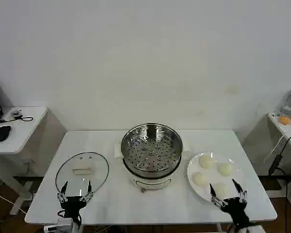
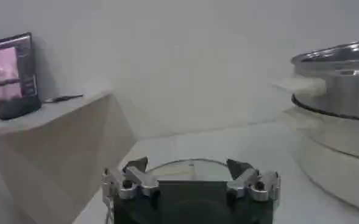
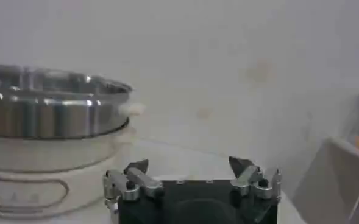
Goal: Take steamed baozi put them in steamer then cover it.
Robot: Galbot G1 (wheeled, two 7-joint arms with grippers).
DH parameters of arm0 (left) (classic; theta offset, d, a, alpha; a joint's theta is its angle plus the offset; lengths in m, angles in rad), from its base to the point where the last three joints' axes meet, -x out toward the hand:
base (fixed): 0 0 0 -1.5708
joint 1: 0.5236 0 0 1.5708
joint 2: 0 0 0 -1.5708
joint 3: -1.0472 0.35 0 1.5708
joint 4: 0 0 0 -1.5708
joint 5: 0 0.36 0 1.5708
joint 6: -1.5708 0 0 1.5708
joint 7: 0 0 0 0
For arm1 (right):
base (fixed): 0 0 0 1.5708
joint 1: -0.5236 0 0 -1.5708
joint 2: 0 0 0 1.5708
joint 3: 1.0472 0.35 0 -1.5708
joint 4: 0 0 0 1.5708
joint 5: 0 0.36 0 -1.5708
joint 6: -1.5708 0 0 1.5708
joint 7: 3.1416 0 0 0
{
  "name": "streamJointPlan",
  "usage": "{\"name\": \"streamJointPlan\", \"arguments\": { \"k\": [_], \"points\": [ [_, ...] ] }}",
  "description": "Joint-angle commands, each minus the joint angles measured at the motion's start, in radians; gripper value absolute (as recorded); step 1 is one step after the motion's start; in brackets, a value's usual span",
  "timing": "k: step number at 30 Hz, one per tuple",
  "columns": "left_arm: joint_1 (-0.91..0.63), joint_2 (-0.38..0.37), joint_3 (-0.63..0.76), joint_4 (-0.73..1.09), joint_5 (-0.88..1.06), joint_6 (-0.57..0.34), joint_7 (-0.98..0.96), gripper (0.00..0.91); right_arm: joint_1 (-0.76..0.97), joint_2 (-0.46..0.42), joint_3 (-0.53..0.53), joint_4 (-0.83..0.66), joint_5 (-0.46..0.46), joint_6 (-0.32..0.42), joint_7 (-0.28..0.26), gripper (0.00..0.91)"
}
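Baozi (image 1: 213, 171), four smooth cream-white buns, are sitting on the white plate (image 1: 196, 165) just beside the steamer (image 1: 152, 151), whose perforated tray is lying bare. Nothing is loaded yet, so I am judging this the very start. My right gripper (image 1: 229, 193) is hovering spread wide at the plate's near edge; next it needs to drop over the nearest bun. My left gripper (image 1: 75, 191) is waiting open by the glass cover (image 1: 82, 171).
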Motion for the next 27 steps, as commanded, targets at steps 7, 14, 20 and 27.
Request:
{"name": "streamJointPlan", "arguments": {
  "k": [7, 14, 20, 27],
  "points": [
    [-0.028, 0.007, -0.053, 0.001, 0.087, 0.010, 0.127, 0.907, 0.177, -0.447, 0.092, -0.177, -0.224, -0.212, -0.362, 0.907],
    [-0.018, 0.000, -0.073, -0.056, 0.149, -0.019, 0.125, 0.907, 0.486, -0.658, -0.094, -0.357, -0.433, -0.049, -0.711, 0.907],
    [-0.014, -0.005, -0.075, -0.074, 0.181, -0.029, 0.129, 0.907, 1.006, -0.712, -0.574, -0.548, -0.496, 0.091, -0.849, 0.907],
    [-0.007, -0.024, -0.076, -0.091, 0.213, -0.053, 0.133, 0.907, 1.435, -0.643, -1.068, -0.721, -0.453, 0.195, -0.951, 0.907]
  ]
}}
